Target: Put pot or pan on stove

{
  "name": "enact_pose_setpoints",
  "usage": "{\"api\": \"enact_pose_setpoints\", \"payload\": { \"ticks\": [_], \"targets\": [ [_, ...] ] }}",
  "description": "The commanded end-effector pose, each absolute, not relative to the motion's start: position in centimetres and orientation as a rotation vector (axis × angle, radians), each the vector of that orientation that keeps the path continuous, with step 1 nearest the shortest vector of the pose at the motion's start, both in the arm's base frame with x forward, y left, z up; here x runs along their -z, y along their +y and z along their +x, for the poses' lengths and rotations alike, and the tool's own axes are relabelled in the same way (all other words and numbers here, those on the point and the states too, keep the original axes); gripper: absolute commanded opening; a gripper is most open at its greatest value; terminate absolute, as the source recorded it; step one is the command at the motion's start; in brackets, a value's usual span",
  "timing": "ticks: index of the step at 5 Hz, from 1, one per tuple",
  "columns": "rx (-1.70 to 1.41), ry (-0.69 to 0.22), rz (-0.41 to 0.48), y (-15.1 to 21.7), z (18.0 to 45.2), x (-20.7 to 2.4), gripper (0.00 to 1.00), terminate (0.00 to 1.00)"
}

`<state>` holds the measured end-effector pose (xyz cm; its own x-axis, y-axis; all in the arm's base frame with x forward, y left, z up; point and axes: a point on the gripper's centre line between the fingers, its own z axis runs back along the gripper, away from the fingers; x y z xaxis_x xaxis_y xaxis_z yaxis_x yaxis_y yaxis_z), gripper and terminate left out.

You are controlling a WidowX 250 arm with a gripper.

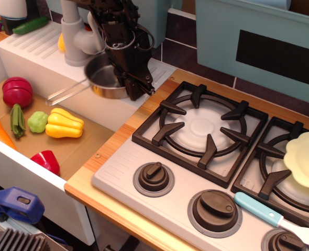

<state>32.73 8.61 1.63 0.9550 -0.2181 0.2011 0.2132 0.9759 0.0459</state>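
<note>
Filling the right half of the wooden counter (118, 209) is the grey stove (217, 157), with black grates over white discs and brown knobs along its front edge. On the stove's far right burner a pale yellow plate (305, 161) rests, and a blue-handled spatula (272, 215) lies in front of that plate, near the knobs. Left of the stove stands a white sink unit (55, 57) with a grey faucet (75, 34); its lower tray holds toy vegetables, among them a yellow pepper (64, 123). Over the sink's corner nearest the stove, the black arm comes down, and its tool (129, 78) is clenched on the right rim of the pan (105, 78). The shiny pan looks tilted and blurred, its thin wire handle (68, 92) pointing away from the stove. It is well left of the nearest burner.
</note>
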Motion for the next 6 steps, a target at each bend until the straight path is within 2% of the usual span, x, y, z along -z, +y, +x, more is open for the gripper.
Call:
{"api": "enact_pose_setpoints", "payload": {
  "ticks": [1, 2, 3, 4, 6],
  "targets": [
    [0.16, -0.261, 0.114, 6.2, 32.4, -6.9, 0.0, 0.0],
    [0.046, -0.288, 0.149, 3.0, 31.8, -8.1, 0.0, 0.0],
    [-0.014, -0.286, 0.131, 0.6, 32.2, -8.5, 0.0, 0.0],
    [-0.093, -0.268, 0.062, -1.8, 32.0, -8.3, 0.0, 0.0],
    [-0.133, -0.283, 0.019, -6.0, 31.9, -8.4, 0.0, 0.0]
  ]
}}
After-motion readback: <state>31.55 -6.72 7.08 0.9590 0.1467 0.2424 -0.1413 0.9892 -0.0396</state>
